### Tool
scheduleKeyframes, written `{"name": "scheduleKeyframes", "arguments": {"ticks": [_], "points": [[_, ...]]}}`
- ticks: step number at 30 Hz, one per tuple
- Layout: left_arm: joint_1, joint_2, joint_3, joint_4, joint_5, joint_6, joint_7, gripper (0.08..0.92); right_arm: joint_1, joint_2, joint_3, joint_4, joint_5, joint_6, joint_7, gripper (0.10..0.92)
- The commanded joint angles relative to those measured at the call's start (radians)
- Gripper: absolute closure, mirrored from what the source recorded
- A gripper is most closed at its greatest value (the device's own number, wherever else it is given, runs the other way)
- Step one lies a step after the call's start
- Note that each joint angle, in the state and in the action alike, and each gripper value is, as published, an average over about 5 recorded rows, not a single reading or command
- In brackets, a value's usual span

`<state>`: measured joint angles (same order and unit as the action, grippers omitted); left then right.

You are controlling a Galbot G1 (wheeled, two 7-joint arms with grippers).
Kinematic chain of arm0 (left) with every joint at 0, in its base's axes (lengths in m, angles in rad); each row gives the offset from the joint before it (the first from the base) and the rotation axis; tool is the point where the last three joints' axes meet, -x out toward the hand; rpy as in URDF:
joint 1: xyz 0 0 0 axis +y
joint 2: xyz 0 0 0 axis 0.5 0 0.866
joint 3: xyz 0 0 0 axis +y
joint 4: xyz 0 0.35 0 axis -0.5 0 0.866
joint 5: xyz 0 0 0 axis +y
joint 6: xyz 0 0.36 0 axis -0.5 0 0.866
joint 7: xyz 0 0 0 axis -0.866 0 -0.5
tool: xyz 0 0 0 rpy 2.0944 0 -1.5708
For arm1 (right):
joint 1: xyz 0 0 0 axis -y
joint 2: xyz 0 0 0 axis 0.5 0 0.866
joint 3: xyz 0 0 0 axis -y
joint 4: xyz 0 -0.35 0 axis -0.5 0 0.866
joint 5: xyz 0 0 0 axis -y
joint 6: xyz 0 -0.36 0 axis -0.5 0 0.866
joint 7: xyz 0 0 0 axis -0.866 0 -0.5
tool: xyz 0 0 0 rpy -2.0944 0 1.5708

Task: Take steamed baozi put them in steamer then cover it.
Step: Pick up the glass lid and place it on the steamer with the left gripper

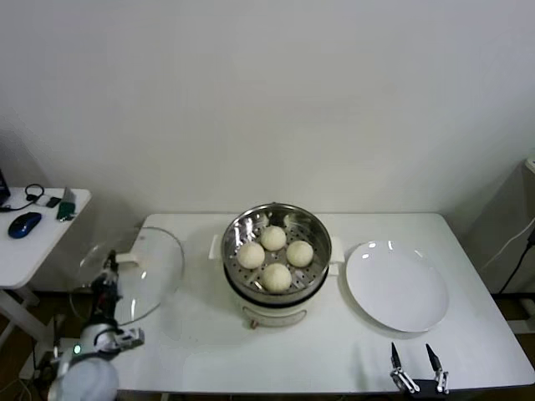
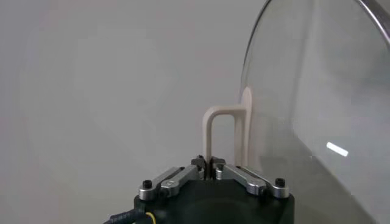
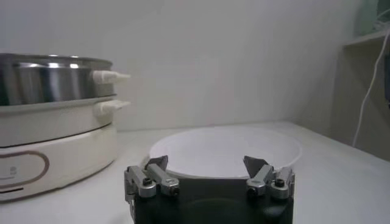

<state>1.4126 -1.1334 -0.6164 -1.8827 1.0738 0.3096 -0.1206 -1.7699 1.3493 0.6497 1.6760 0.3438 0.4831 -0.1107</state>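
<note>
Four baozi (image 1: 274,256) in steamer (image 1: 311,227); left gripper (image 2: 211,165) jaws clamp lid (image 1: 155,271); right gripper (image 1: 415,360) jaws apart

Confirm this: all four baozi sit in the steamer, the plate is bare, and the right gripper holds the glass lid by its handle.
Wrong arm. The left gripper is shut on the lid handle, as the left wrist view shows; the right gripper is open near the plate. The four baozi are in the steamer, and the plate is bare.

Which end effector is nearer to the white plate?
The right end effector: it sits open just in front of the plate. The left end effector holds the glass lid to the left of the steamer.
</note>
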Motion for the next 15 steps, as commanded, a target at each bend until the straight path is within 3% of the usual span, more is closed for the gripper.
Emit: {"name": "scheduleKeyframes", "arguments": {"ticks": [1, 7, 15], "points": [[-0.233, 0.247, 0.211, -0.256, -0.196, 0.323, 0.233, 0.858, -0.004, 0.0, 0.003, 0.021, -0.043, -0.014, 0.017, 0.203], [-0.435, 0.145, 0.526, -0.257, -0.058, 0.426, 0.316, 0.858, 0.004, 0.005, -0.002, 0.025, -0.049, 0.014, 0.004, 0.203], [-0.514, -0.05, 0.778, -0.212, 0.22, 0.468, 0.413, 0.858, 0.036, 0.013, -0.004, 0.003, -0.051, 0.043, 0.002, 0.203]]}}
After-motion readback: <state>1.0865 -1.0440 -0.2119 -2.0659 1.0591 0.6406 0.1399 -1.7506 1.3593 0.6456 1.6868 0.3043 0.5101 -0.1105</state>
